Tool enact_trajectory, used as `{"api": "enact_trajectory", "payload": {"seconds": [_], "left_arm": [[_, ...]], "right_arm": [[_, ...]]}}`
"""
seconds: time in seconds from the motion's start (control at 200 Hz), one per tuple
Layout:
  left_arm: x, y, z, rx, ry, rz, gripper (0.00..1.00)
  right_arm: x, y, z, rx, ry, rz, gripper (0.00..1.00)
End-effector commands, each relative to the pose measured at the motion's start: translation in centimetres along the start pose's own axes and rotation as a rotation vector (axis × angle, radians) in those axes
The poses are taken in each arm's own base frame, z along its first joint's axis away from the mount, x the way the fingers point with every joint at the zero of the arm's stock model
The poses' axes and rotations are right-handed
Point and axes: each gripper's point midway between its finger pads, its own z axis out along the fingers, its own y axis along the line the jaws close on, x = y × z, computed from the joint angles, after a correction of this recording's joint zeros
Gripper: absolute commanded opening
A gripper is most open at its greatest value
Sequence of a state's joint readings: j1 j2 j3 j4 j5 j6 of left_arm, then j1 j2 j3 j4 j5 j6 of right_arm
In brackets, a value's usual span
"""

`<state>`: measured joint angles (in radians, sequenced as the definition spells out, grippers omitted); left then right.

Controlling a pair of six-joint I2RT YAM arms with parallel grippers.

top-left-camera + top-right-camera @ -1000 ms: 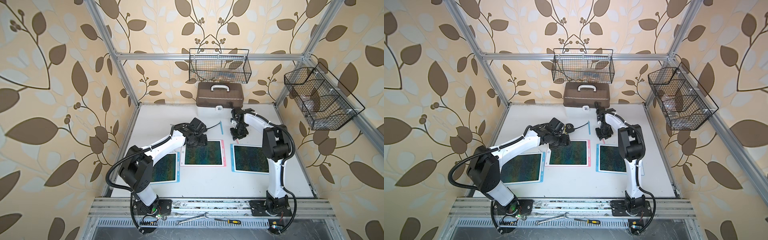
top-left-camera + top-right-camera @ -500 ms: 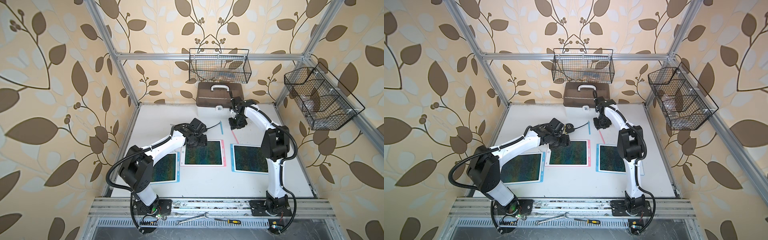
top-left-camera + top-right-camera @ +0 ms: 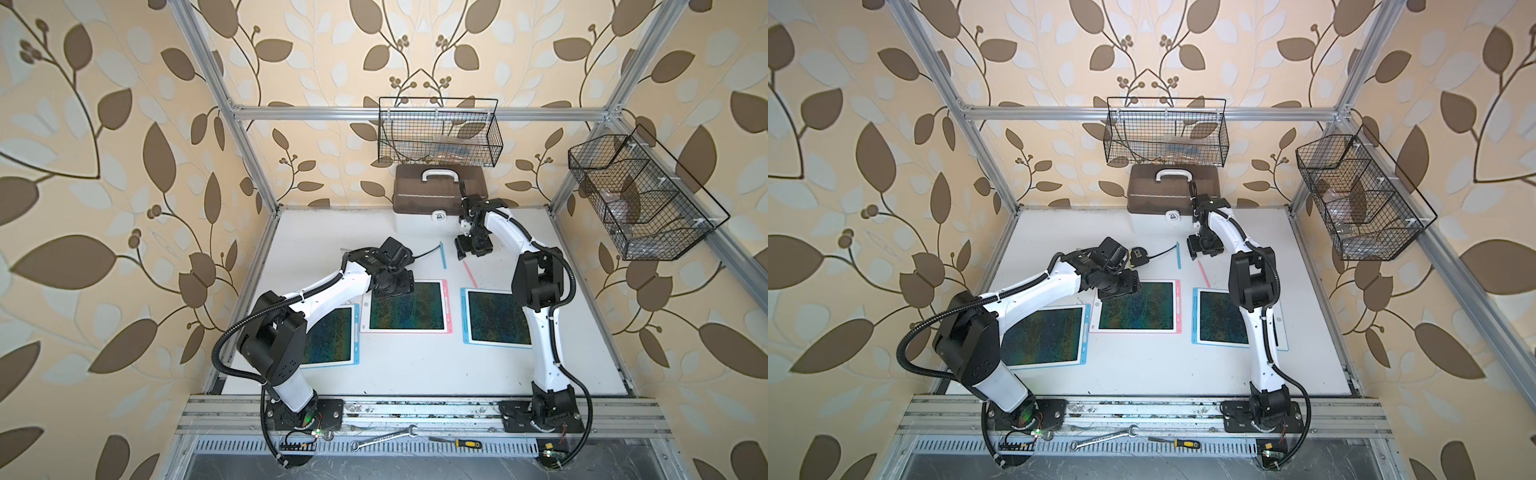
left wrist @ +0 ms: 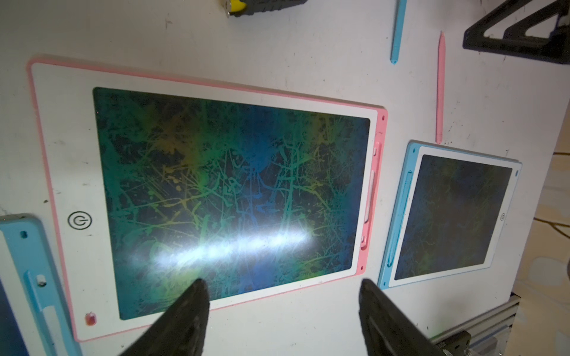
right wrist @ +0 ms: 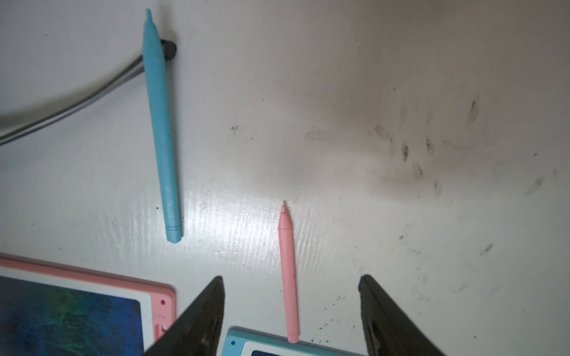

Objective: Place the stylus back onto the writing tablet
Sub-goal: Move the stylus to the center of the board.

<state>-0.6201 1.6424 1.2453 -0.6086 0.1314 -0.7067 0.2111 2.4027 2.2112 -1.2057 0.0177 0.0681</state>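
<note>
Pink stylus (image 5: 288, 274) lies loose below the part-open, empty right gripper (image 5: 290, 277), butt at the mostly cut-off blue tablet (image 5: 239, 337). Blue stylus (image 5: 162, 129) crosses a cable (image 5: 77, 108) nearby; left gripper (image 4: 282, 283) gapes empty over the pink tablet (image 4: 49, 138).

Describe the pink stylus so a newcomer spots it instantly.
Find the brown toolbox at the table's back edge. Two loose styluses lie between it and the tablets. The pink stylus is the pink one, its end at a blue-framed tablet's corner; the blue stylus lies apart.
</note>
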Motion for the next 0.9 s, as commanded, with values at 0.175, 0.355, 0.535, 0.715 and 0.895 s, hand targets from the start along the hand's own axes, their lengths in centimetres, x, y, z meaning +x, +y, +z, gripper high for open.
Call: {"api": "enact_trajectory", "payload": {"seconds": [0.175,0.355,0.535,0.715,0.895], "left_arm": [[-0.5,-0.7,-1.3,0.029,-0.019,-0.002,0.77],[-0.5,-0.7,-1.0,0.03,-0.015,0.0,0.77],[-0.7,-0.9,-1.1,0.035,-0.017,0.006,0.77],[-0.9,-1.3,-0.8,0.037,-0.011,0.016,0.77],[-1.3,-1.7,-0.8,0.046,-0.016,0.021,0.77]], "right_arm": [[1.1,1.4,2.2,-0.021,0.073,-0.048,0.72],[1.9,1.6,2.0,-0.047,0.072,-0.02,0.71],[3.1,1.6,2.2,-0.146,0.064,0.075,0.7],[3.6,1.3,2.5,-0.178,0.063,0.111,0.7],[3.8,1.9,2.9,-0.202,0.086,0.107,0.71]]}}
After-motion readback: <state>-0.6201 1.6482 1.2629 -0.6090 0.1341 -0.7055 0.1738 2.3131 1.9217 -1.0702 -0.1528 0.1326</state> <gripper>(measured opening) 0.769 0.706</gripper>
